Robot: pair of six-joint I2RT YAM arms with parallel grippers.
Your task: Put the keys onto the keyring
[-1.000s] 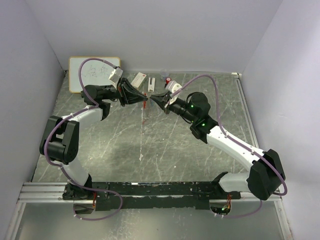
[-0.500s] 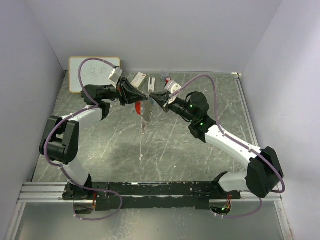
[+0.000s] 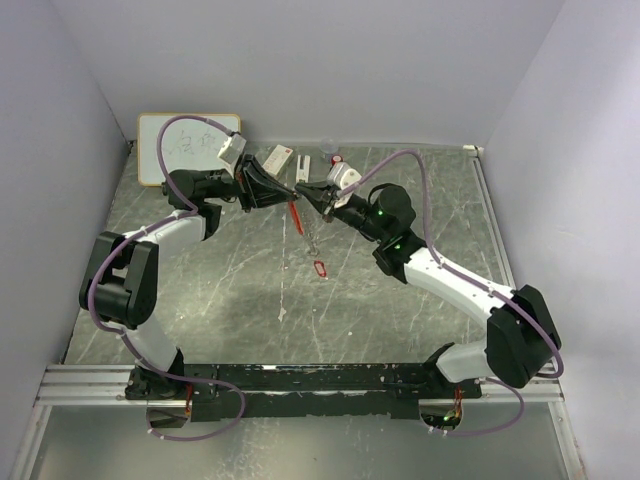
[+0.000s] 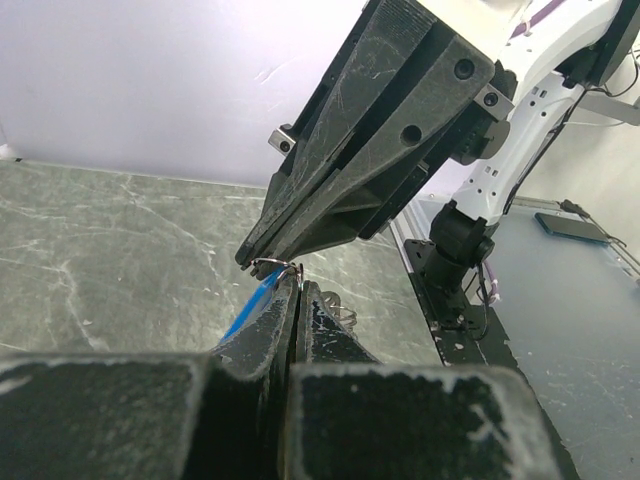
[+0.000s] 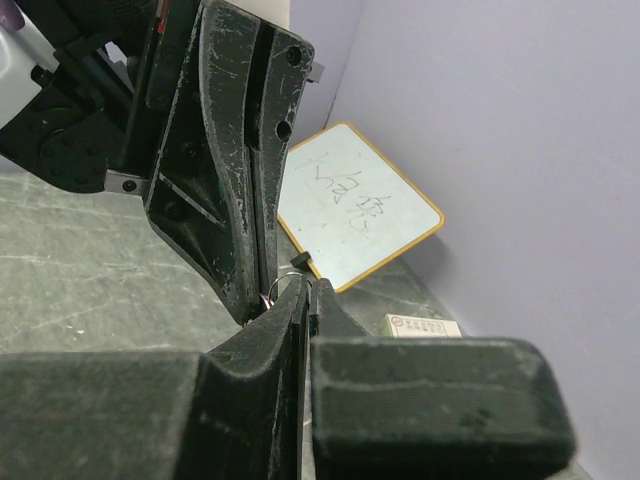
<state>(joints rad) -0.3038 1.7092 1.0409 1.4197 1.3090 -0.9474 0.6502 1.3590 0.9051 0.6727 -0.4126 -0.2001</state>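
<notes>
My left gripper (image 3: pixel 284 196) and right gripper (image 3: pixel 303 193) meet tip to tip above the far middle of the table, both shut. The keyring's thin metal ring (image 5: pixel 284 284) sits pinched between the two tips and also shows in the left wrist view (image 4: pixel 275 265). Its red strap (image 3: pixel 296 218) hangs below them. The blue key (image 4: pixel 250 306) lies along the outside of my left finger. The red key (image 3: pixel 320 268) shows lower down, joined to the ring by a thin chain (image 3: pixel 312 243); I cannot tell whether it rests on the table.
A whiteboard (image 3: pixel 188 148) lies at the far left, also in the right wrist view (image 5: pixel 360 205). A small white box (image 3: pixel 277 158), a white strip (image 3: pixel 302 170) and a small red-and-black bottle (image 3: pixel 336 160) lie by the back wall. Walls close three sides.
The strap has swung from left of the grippers to hang below them. The chain and red key have come into view lower down. My right gripper has edged left and farther back.
</notes>
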